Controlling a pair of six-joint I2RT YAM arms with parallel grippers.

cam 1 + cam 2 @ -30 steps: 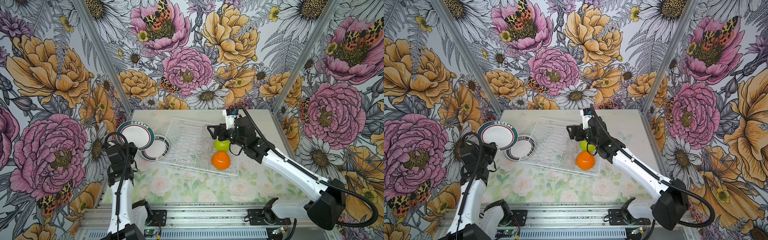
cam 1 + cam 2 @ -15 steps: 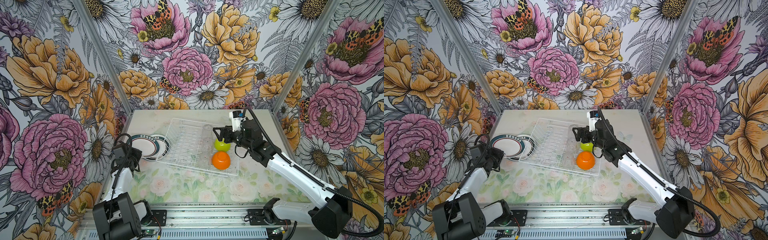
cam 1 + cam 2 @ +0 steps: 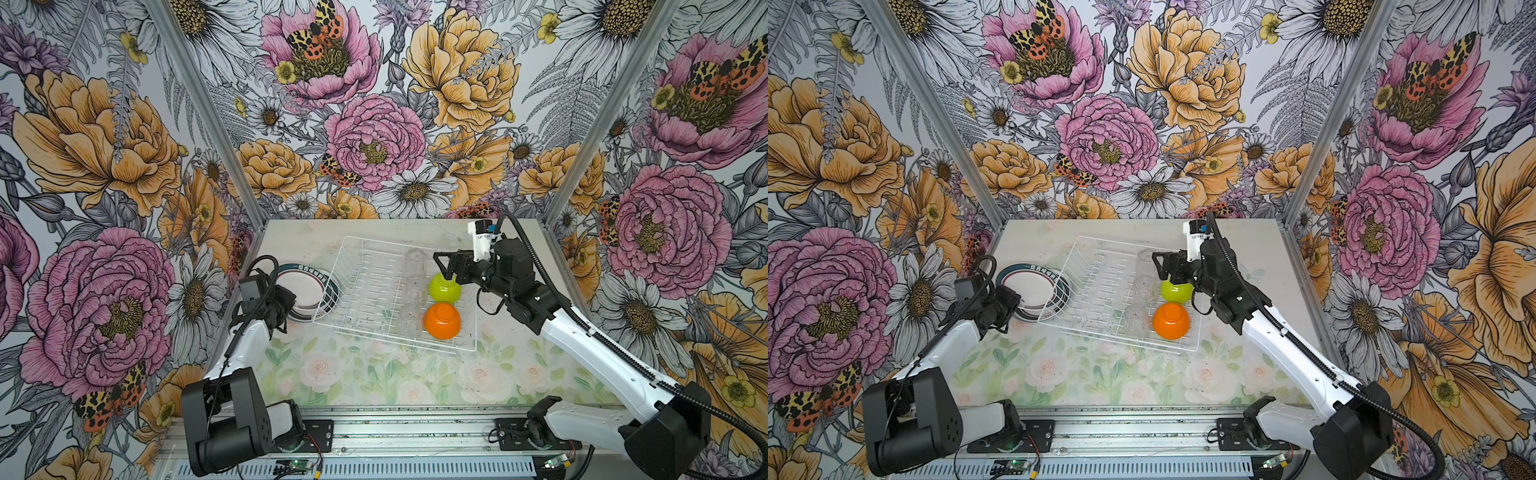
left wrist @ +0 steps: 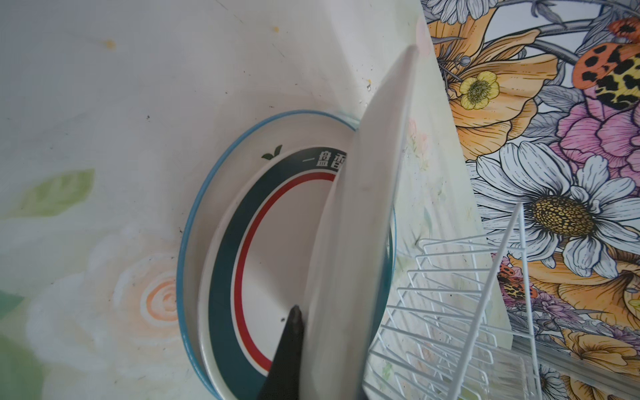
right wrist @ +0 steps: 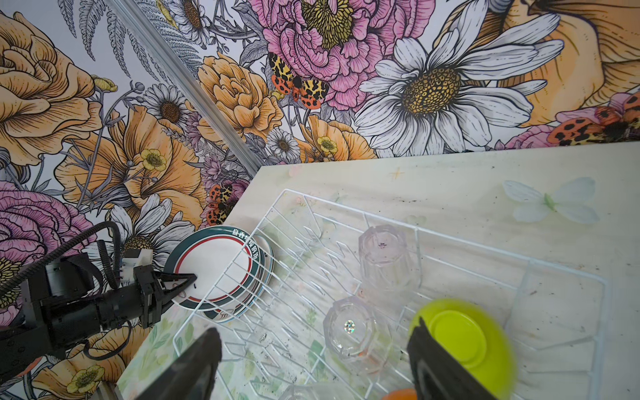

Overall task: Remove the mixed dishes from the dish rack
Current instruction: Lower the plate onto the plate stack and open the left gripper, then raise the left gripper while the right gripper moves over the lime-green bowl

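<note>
Right wrist view: right gripper [image 5: 315, 327] gapes by lime-green bowl [image 5: 460, 332]; left gripper [image 5: 192, 277] clamps teal-rimmed plate [image 5: 214, 263] at worktop's [image 5: 450, 180] left edge.

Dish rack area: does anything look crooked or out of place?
The dish rack sits skewed to the table edge. Beside it, the left gripper holds a teal-rimmed plate tilted over the stacked plates, not flat. Nothing looks spilled or broken.

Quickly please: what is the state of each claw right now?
Left claw: closed, holding a plate by its rim.
Right claw: open, holding nothing, beside the green bowl.
</note>
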